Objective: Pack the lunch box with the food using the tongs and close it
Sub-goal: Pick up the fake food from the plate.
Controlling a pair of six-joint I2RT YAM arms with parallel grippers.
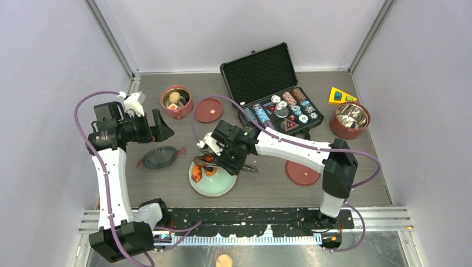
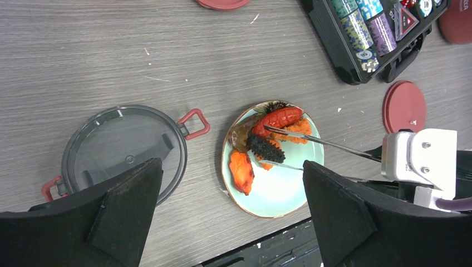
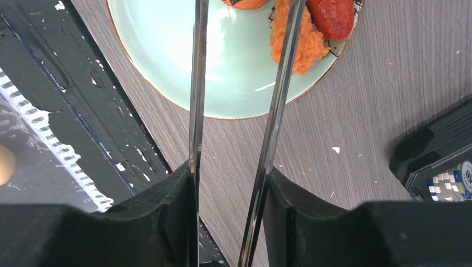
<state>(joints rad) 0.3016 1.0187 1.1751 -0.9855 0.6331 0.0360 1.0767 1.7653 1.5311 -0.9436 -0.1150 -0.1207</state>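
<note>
While clamping the tongs (image 2: 323, 143), leaves their joined end sticking out to the right of the right gripper (image 3: 228, 189). Points them leftward onto the plate's (image 2: 284, 194) food (image 2: 266, 147). Holds left gripper (image 2: 231, 164) wide, empty.

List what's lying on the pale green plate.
A red sausage, a dark bristly piece and orange shrimp bits, with the tongs reaching over them. Whatever lies beneath those pieces is covered.
</note>
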